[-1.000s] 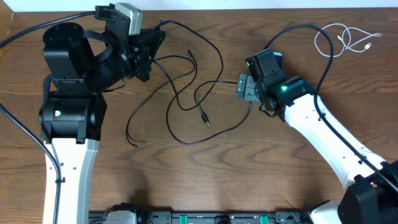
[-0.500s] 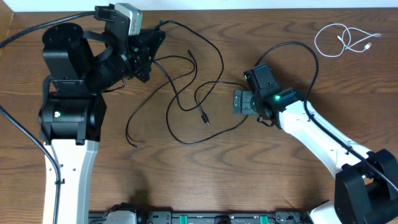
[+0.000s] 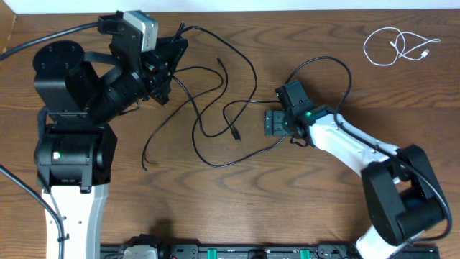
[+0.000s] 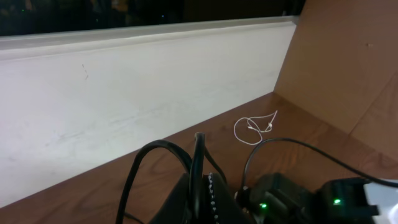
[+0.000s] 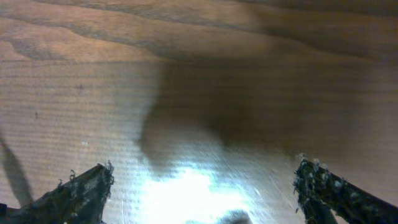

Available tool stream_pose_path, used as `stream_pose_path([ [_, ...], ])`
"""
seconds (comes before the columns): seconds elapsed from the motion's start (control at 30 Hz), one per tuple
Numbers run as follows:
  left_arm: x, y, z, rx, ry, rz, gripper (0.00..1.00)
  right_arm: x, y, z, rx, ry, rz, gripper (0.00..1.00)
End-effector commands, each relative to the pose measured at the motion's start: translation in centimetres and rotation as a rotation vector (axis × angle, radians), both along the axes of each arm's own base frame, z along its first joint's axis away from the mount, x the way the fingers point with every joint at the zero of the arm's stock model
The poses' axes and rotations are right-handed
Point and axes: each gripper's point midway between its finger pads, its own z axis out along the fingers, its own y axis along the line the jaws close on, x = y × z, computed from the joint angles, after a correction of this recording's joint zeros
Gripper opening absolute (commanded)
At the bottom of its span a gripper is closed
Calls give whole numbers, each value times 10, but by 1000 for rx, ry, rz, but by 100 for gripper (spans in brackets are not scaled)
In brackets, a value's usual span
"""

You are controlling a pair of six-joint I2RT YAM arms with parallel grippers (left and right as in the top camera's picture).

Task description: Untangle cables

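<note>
The long black cable (image 3: pixel 215 162) sprawls in loops over the middle of the wooden table, with one plug end (image 3: pixel 236 137) inside the loops. Raised at the upper left, my left gripper (image 3: pixel 175 52) is shut on a strand of it. The left wrist view shows that strand (image 4: pixel 198 155) pinched between the fingers (image 4: pixel 214 196). The short white cable (image 3: pixel 395 47) lies coiled apart at the far right corner, and in the left wrist view the white cable (image 4: pixel 255 127) is small. My right gripper (image 3: pixel 270 122) hangs low by the black cable's right side, open. In its own view the right gripper (image 5: pixel 202 190) spans only bare wood.
A thick black cord (image 3: pixel 327 68) arcs over the right arm (image 3: pixel 345 140). The left arm's base (image 3: pixel 68 155) stands at the left. A white wall (image 4: pixel 124 106) borders the far table edge.
My right gripper has moved left and down towards the black cable's right-hand loop. The left arm has shifted slightly up, still gripping, and dragged the cable's loops a little.
</note>
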Motion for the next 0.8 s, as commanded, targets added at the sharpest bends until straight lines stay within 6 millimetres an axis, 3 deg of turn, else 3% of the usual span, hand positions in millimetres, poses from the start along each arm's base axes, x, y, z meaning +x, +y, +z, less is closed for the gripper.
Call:
stream_pose_path([
  [0.0, -10, -1, 19, -9, -46, -13, 7, -2, 9, -16, 35, 31, 5, 83],
  [0.1, -10, -1, 19, -9, -47, -13, 7, 2, 11, -23, 41, 28, 5, 74],
  [0.13, -10, -1, 19, -8, -47, -13, 7, 2, 11, -26, 42, 33, -11, 53],
  [0.17, -10, 0, 19, -8, -47, -12, 7, 3, 9, -26, 42, 33, -30, 13],
  [0.2, -9, 0, 18, -7, -44, -9, 8, 4, 7, -27, 42, 33, -66, 1],
  [0.43, 5, 7, 6, 7, -7, 42, 7, 22, 3, -7, 70, -50, -134, 1],
  [0.5, 10, 6, 2, 7, 8, 42, 8, 29, -2, 8, 80, -95, -165, 1],
  [0.63, 22, 6, -11, 9, 46, 41, 8, 44, -11, 61, 139, -216, -174, 1],
  [0.7, 27, 6, -17, 9, 64, 42, 17, 46, -12, 95, 175, -287, -152, 1],
  [0.73, 30, 6, -21, 9, 75, 41, 27, 45, -11, 112, 192, -324, -134, 1],
  [0.77, 34, 6, -25, 10, 86, 41, 44, 43, -12, 130, 210, -359, -133, 1],
])
